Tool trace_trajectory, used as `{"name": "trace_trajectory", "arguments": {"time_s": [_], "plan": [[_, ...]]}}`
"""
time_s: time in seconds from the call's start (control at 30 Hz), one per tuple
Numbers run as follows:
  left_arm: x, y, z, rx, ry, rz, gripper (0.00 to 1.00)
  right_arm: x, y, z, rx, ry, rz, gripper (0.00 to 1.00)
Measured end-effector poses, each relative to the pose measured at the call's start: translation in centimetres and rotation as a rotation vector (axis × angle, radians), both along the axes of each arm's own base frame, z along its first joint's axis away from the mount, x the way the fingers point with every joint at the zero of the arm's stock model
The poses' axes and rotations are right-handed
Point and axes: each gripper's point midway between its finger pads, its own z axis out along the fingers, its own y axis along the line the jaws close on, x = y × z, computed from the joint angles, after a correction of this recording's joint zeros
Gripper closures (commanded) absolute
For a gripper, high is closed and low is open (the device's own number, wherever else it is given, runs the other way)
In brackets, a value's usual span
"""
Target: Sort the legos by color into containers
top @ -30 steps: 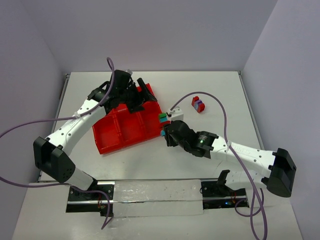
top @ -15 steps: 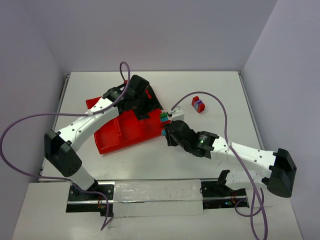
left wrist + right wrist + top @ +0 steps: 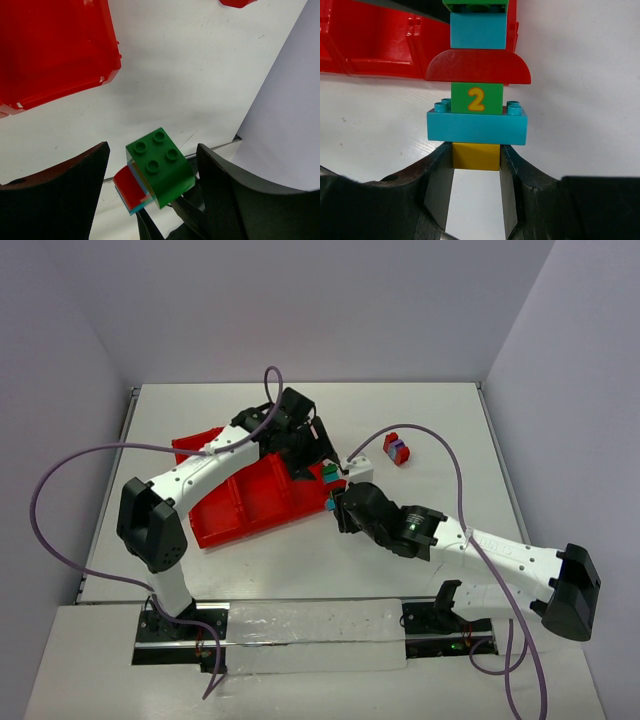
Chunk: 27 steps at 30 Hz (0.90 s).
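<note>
My right gripper [image 3: 476, 167] is shut on the yellow brick [image 3: 476, 156] at one end of the lego stack [image 3: 328, 480]. From there the stack runs: wide teal brick [image 3: 477, 128], green brick marked 2 [image 3: 476, 98], red curved brick [image 3: 477, 67], teal brick [image 3: 477, 30], green end brick [image 3: 476, 4]. My left gripper [image 3: 155, 187] is open, its fingers [image 3: 55, 200] on either side of that green brick [image 3: 160, 165] with gaps on both sides. The red tray [image 3: 250, 495] lies just left of the stack.
A small stack of two red bricks with a purple one between them lies on the white table to the right of the tray. The tray's corner [image 3: 55, 50] is close to the left fingers. Grey walls enclose the table on both sides and at the back.
</note>
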Motion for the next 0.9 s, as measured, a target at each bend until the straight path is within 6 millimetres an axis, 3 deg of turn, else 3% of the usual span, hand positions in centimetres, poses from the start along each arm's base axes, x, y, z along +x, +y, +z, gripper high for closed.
{"name": "trace_trajectory", "arguments": {"time_s": [0.2, 0.3, 0.5, 0.77, 0.9], "plan": [[0.5, -0.7, 1.4, -0.018, -0.024, -0.035, 0.26, 0.1, -0.2, -0.2, -0.02, -0.009, 0.0, 0.95], [0.2, -0.7, 1.1, -0.008, -0.017, -0.053, 0.27, 0.3, -0.5, -0.2, -0.034, -0.019, -0.008, 0.95], [0.0, -0.2, 0.7, 0.023, -0.021, -0.067, 0.18, 1.0, -1.7, -0.5, -0.09, -0.052, -0.069, 0.95], [0.1, 0.6, 0.0, 0.1, -0.004, -0.078, 0.18, 2.5, -4.4, -2.6, -0.289, -0.096, -0.193, 0.95], [0.0, 0.7, -0.2, 0.11, -0.003, -0.087, 0.18, 2.7, -4.9, -2.6, -0.311, -0.109, -0.213, 0.95]]}}
